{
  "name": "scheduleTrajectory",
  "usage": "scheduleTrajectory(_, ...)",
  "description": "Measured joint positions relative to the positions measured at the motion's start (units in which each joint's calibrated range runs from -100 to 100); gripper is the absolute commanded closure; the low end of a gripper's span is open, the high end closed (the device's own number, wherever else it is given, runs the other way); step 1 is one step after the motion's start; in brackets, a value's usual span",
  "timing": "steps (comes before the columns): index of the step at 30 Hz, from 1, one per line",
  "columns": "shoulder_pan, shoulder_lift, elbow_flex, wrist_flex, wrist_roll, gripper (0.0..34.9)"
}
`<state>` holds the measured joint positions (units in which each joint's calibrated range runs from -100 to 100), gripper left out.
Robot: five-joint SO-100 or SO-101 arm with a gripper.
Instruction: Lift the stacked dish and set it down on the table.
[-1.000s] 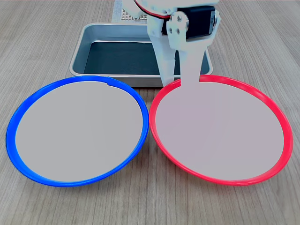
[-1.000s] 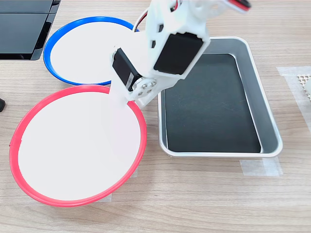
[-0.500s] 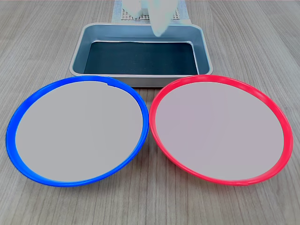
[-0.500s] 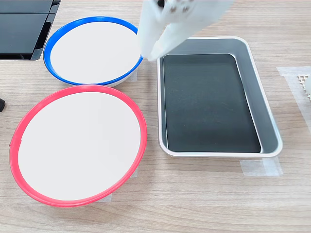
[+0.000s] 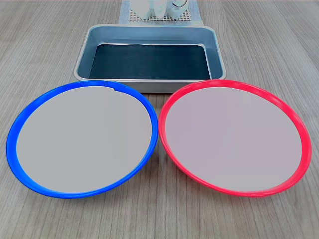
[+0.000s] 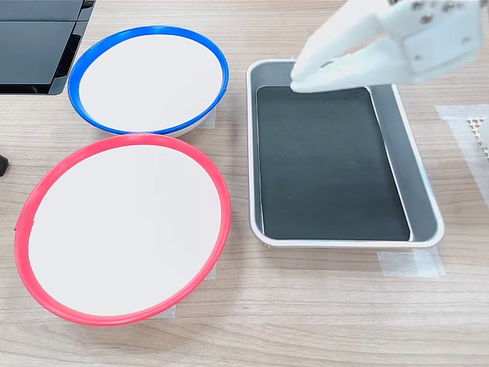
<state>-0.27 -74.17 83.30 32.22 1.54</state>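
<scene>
The stacked dish [image 5: 82, 139], red-rimmed with a pale inside, lies flat on the table [image 5: 40, 50] beside a blue-rimmed dish of the same size. In the second exterior view the blue dish [image 6: 149, 80] is at the upper left and the red dish [image 6: 122, 229] below it. My gripper [image 6: 298, 80] hangs blurred above the far end of the metal tray, its white fingers meeting at the tip with nothing held. It is well apart from both dishes. Only white arm parts [image 5: 154, 7] show at the top edge of the first exterior view.
A grey metal tray [image 6: 428, 199] with a dark bottom stands next to the dishes, seen behind them as the tray [image 5: 82, 59] in the first exterior view. A black device [image 6: 34, 38] lies at the second exterior view's upper left. Pale tape [image 6: 409, 264] and a mesh pad [image 6: 477, 126] lie by the tray.
The arm has lifted away from the red dish's rim and swung back over the tray. Both dishes have stayed in place.
</scene>
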Motion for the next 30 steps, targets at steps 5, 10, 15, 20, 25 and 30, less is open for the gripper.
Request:
scheduleTrajectory(5,0.5,-12.8,10.9,4.2,-1.4,34.9)
scheduleTrajectory(10,2.6,-20.1,16.5,7.1,-2.6,34.9)
scheduleTrajectory(15,4.2,-24.6,16.7,13.6,-3.7,34.9)
scheduleTrajectory(20,4.4,-25.0,16.7,14.8,-4.2,34.6)
scheduleTrajectory(25,4.2,-24.6,16.7,14.9,-4.1,34.6)
scheduleTrajectory(30,4.2,-24.6,16.7,14.9,-4.1,34.6)
